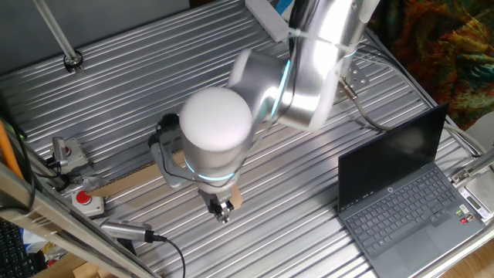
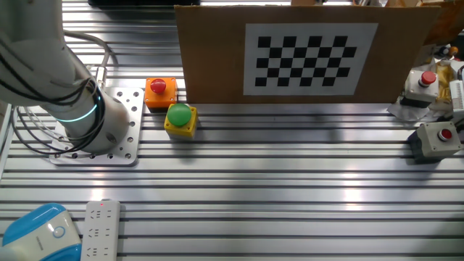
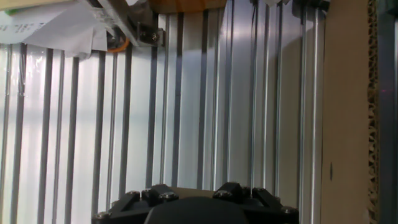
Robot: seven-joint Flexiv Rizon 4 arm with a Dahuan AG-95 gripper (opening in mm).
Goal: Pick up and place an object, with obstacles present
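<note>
The object (image 1: 235, 199), a small light-tan block, shows beside the fingertips of my gripper (image 1: 222, 211), well above the ribbed metal table (image 1: 309, 154) near its front. In the hand view the object (image 3: 193, 188) is a thin tan band filling the gap between the two black fingers (image 3: 144, 195) at the bottom edge, so my gripper (image 3: 189, 190) looks shut on it. The arm's white joint hides most of the hand from above. The other fixed view shows neither the gripper nor the object.
A long cardboard strip (image 1: 127, 184) lies left of the gripper, with a red button (image 1: 83, 199) and a grey button box (image 1: 69, 148) beyond. A laptop (image 1: 401, 201) sits right. A cardboard board (image 2: 304, 51), an orange button box (image 2: 160, 90) and a yellow-green one (image 2: 180, 118) stand further off.
</note>
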